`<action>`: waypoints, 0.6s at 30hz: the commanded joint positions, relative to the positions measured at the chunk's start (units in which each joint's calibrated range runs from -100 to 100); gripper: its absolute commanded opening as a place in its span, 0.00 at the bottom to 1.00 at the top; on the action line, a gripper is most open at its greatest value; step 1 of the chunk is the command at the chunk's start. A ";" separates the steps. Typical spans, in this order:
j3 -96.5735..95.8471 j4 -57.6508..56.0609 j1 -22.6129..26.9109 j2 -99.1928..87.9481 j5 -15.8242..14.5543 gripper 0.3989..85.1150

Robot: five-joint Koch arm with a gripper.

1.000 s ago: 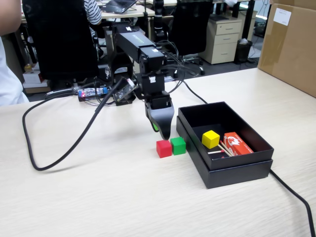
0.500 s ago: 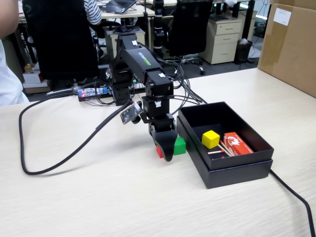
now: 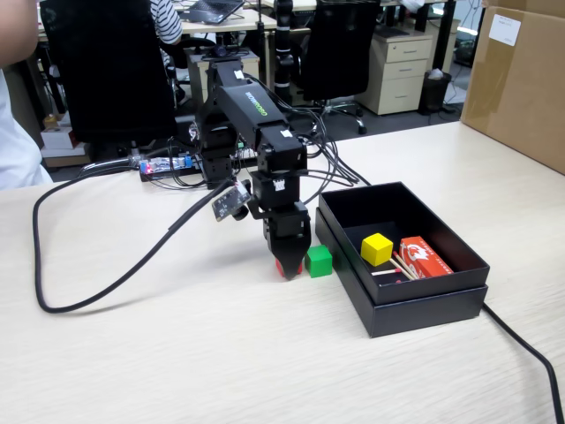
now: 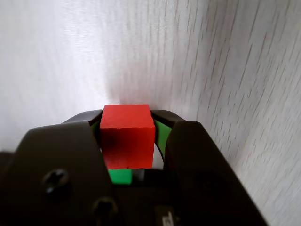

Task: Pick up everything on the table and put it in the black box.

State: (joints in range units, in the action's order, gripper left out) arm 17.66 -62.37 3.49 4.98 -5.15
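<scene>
My gripper (image 3: 288,265) points straight down at the table (image 3: 177,353) and is shut on the red cube (image 3: 286,268), which sits at table level. In the wrist view the red cube (image 4: 127,136) fills the gap between the two black jaws of the gripper (image 4: 127,117), with green pads against its sides. The green cube (image 3: 320,261) stands on the table just right of the gripper, next to the black box (image 3: 424,305). The yellow cube (image 3: 377,249) lies inside the box.
A red-and-white packet (image 3: 425,257) and thin wooden sticks (image 3: 404,268) lie in the box beside the yellow cube. A thick black cable (image 3: 97,296) loops over the table on the left. A big brown carton (image 3: 516,79) stands at the far right. The arm's base (image 3: 221,150) is behind.
</scene>
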 commanded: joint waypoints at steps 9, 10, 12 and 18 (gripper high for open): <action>3.64 -3.42 7.57 -30.86 -1.47 0.01; 3.82 -3.33 8.74 -30.40 -1.71 0.01; 4.82 -3.33 11.04 -27.65 -1.76 0.01; 17.69 -3.16 13.68 -7.68 -3.08 0.01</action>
State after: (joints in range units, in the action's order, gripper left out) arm 25.24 -65.78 16.00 -10.68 -7.79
